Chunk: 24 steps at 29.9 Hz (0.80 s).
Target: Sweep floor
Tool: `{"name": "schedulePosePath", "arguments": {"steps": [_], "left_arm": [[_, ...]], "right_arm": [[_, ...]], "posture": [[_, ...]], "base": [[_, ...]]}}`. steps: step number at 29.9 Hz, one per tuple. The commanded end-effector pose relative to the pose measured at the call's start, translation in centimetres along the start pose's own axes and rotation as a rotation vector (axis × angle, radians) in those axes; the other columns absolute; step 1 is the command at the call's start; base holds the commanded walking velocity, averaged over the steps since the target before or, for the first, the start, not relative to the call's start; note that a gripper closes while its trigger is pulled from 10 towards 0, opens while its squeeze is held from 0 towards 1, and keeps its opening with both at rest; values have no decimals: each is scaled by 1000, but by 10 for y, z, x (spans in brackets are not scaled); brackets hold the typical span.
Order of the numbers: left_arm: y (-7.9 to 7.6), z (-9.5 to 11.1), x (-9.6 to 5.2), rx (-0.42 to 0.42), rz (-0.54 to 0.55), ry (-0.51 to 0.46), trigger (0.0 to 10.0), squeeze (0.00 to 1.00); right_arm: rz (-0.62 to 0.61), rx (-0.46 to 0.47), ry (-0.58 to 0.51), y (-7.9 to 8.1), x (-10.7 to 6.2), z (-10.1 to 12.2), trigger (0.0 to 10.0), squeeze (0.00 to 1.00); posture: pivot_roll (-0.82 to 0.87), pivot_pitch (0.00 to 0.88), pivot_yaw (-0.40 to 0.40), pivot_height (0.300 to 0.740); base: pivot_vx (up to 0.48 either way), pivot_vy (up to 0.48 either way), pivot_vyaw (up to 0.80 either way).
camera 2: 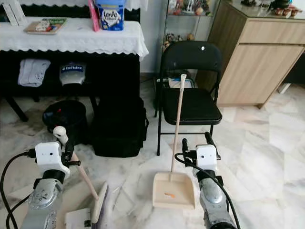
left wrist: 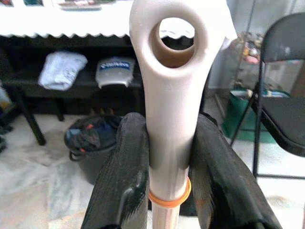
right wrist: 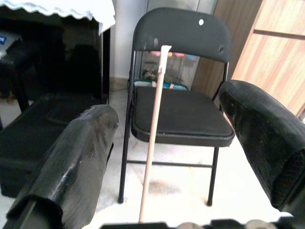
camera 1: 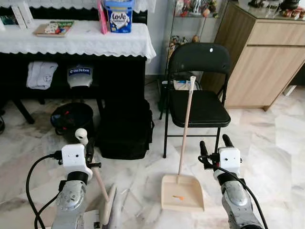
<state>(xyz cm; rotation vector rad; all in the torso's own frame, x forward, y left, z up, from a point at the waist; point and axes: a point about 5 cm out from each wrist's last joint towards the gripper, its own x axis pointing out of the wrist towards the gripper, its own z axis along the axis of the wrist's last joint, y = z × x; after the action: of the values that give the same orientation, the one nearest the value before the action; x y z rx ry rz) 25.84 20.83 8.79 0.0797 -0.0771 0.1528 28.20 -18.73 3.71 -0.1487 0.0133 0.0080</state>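
The left gripper (left wrist: pixel 167 157) clamps the broom handle (left wrist: pixel 167 95) just below its hanging hole, angling the head (camera 1: pixel 108 210) to the marble floor (camera 1: pixel 271 138), while the right gripper (camera 1: pixel 215 143) waits wide open and empty beside the upright dustpan (camera 1: pixel 182 192), its stick propped against the folding chair (camera 1: pixel 200 102).

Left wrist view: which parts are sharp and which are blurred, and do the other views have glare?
Left wrist view: the broom handle and the fingers shut on it are close and sharp, the background blurred. Right wrist view: the open fingers are fairly sharp, the chair slightly softer. Left eye view: evenly lit, with soft glare on the marble floor.
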Motion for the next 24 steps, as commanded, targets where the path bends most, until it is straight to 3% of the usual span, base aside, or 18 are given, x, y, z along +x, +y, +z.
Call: {"name": "schedulePosePath", "arguments": {"steps": [1,7,18,24], "left_arm": [[-3,9,3,-2,-1,-43,10000,0],[0,10,3,3,20,-53,10000,0],[7,19,7,18,56,-89,10000,0],[11,30,12,8,86,-135,10000,0]], "right_arm": [[-25,-15,-20,-10,2,5,10000,0],[-37,-21,-63,-16,8,15,10000,0],[-16,-37,-47,-11,4,10,10000,0],[-9,-40,-44,-10,3,10,10000,0]], "posture": [[-23,0,-27,740],[-25,0,-26,740],[-26,0,-28,740],[-26,0,-28,740]], "base": [[0,-375,0],[0,-375,0],[0,-345,0],[0,0,0]]}}
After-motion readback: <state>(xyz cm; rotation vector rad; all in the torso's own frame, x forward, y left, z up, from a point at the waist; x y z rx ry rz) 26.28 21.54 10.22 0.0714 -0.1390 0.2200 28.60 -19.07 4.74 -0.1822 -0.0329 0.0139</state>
